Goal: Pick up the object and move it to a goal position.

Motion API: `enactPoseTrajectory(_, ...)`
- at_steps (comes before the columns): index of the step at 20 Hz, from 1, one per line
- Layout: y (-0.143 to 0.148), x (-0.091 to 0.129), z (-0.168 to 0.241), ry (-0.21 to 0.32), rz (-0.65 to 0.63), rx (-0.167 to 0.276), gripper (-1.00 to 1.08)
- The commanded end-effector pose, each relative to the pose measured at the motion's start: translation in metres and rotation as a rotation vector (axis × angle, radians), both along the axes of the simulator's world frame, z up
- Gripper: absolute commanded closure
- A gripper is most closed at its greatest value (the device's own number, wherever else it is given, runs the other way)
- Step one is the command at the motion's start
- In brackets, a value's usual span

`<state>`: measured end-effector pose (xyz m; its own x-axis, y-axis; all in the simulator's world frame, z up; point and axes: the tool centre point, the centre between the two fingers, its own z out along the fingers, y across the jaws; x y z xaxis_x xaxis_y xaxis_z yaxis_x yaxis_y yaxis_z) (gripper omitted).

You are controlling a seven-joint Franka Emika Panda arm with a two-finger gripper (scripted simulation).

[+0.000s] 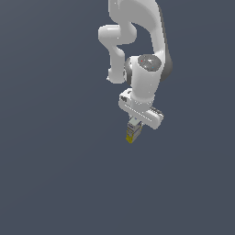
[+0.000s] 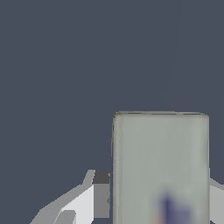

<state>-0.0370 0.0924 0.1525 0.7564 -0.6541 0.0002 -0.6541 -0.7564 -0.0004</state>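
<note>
Scanning the exterior view from its left to its right, you find only a plain dark grey-blue surface [image 1: 50, 174] until you reach the arm [image 1: 147, 69], which enters from the upper edge and bends down toward the middle of the frame. No other item lies around it, and nothing stands between the arm and the open surface on either side.

Below the wrist, the gripper [image 1: 133, 125] points down with the box [image 1: 131, 133] clamped between its fingers. The box hangs upright, its yellow-edged end lowest. You cannot tell from this view whether it touches the surface or is lifted clear of it.

In the wrist view, the box [image 2: 160, 166] fills the space between the fingers [image 2: 85, 199]: a pale grey-white face with a blurred blue mark near the camera end. One finger shows on each side of the box, pressed against its flanks. Beyond the box you see only the same bare dark surface [image 2: 57, 65].
</note>
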Motion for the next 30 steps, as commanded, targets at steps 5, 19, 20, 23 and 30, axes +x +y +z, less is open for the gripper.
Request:
enactPoseTrajectory(5,0.0,0.0,0.0,0.0,0.0,0.0,1.08)
enactPoseTrajectory(19,-0.05,-0.012,0.057,0.0,0.0,0.002,1.08)
enactPoseTrajectory(20,-0.057,-0.014,0.065,0.0,0.0,0.002,1.08)
enactPoseTrajectory(23,-0.08,-0.019,0.092,0.0,0.0,0.003,1.08)
enactPoseTrajectory(30,-0.139,-0.033,0.16,0.0,0.0,0.004,1.08)
